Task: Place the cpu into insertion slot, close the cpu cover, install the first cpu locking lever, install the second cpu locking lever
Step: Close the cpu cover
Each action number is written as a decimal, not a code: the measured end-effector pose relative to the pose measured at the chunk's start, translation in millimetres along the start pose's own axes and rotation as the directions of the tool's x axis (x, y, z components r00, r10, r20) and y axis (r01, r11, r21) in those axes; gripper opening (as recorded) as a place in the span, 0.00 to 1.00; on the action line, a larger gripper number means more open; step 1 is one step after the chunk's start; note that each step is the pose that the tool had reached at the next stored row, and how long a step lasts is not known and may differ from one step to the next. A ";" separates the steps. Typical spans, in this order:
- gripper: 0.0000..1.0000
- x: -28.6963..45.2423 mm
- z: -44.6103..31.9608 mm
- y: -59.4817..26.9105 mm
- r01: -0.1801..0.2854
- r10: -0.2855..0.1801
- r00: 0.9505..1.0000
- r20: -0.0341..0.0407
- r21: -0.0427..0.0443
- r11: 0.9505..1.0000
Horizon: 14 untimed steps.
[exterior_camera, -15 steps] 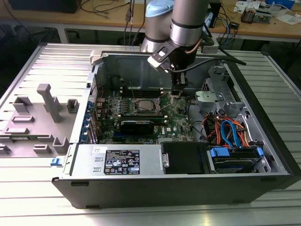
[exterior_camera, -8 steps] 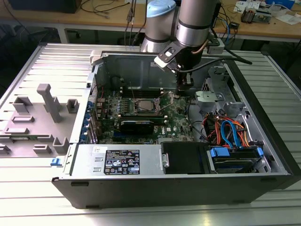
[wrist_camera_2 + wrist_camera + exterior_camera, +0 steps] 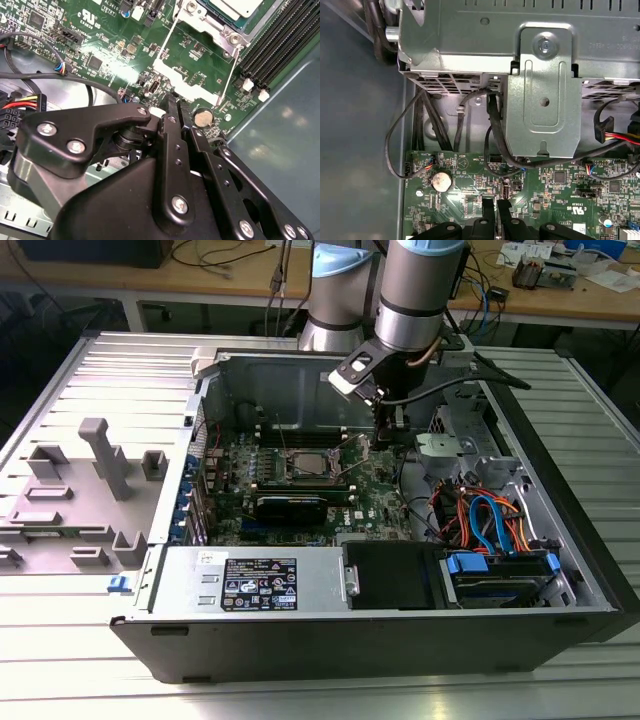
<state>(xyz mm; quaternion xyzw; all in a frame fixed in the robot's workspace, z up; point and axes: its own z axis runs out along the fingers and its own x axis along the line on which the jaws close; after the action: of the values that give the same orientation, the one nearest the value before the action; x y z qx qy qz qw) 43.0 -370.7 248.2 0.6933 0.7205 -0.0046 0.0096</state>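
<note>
Slatted table (image 3: 70,680), wooden benches (image 3: 90,282) behind, pincer (image 3: 495,201) closed

The end effector (image 3: 177,104) is made of black, faintly glossy metal, pinned with bright steel screws. The motherboard (image 3: 100,30) is coated in shiny green lacquer. A smooth, pale grey metal top is borne by the cpu (image 3: 240,6), and its cover (image 3: 200,22) is formed of bare silvery steel. The bracket (image 3: 545,100) is stamped from dull galvanised sheet. The cables (image 3: 387,145) are sheathed in matt black plastic.
</note>
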 end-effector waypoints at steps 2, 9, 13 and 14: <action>0.17 0.0 0.1 0.0 0.000 0.000 1.000 0.000 0.000 1.000; 0.17 0.0 0.2 0.0 0.000 0.000 1.000 0.000 0.000 1.000; 0.17 0.1 1.4 0.0 0.000 0.000 1.000 -0.001 0.000 1.000; 0.17 0.1 2.7 0.0 0.000 0.000 1.000 0.000 0.000 1.000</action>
<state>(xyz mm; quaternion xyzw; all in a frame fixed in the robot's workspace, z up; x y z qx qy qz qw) 43.1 -370.7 245.5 0.6933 0.7205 -0.0044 0.0095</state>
